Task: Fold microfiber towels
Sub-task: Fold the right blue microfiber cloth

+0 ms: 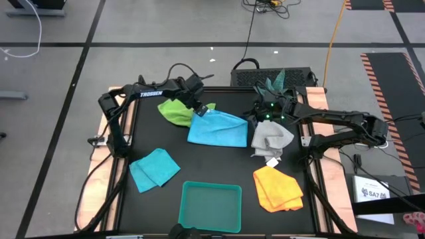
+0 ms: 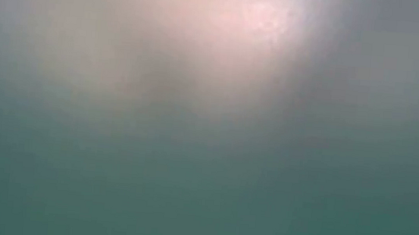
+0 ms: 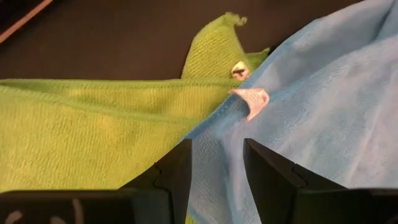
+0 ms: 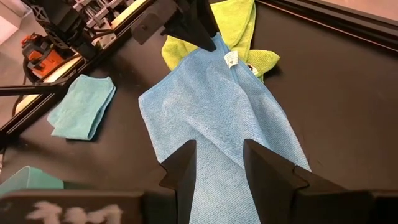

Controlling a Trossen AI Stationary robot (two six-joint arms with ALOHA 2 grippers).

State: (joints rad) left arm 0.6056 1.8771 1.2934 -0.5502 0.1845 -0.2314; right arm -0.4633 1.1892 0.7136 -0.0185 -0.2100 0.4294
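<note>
1. Blue towel (image 1: 218, 129) – soft, fine-knit, spread mid-worktop (image 1: 219, 169) between both hands.
2. Left hand (image 3: 216, 163) hovers part open over its corner by the white tag; lime green towel (image 1: 176, 110), ribbed and rumpled, lies just beside it.
3. Right hand (image 4: 219, 163) hovers near the opposite edge, fingers part open.
4. Folded turquoise towel (image 1: 154, 168), crumpled grey-white towel (image 1: 269, 137) and yellow-orange towel (image 1: 277, 188) lie apart; teal tray (image 1: 211, 206) – smooth plastic rectangle – at the front edge.

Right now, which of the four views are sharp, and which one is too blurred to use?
Low view: only a blurred teal and pink haze. High view: evenly lit, the soft yellow-orange cloth is clear. Left wrist view: the lime green cloth's weave is sharp. Right wrist view: sharp on the blue square cloth.
</note>
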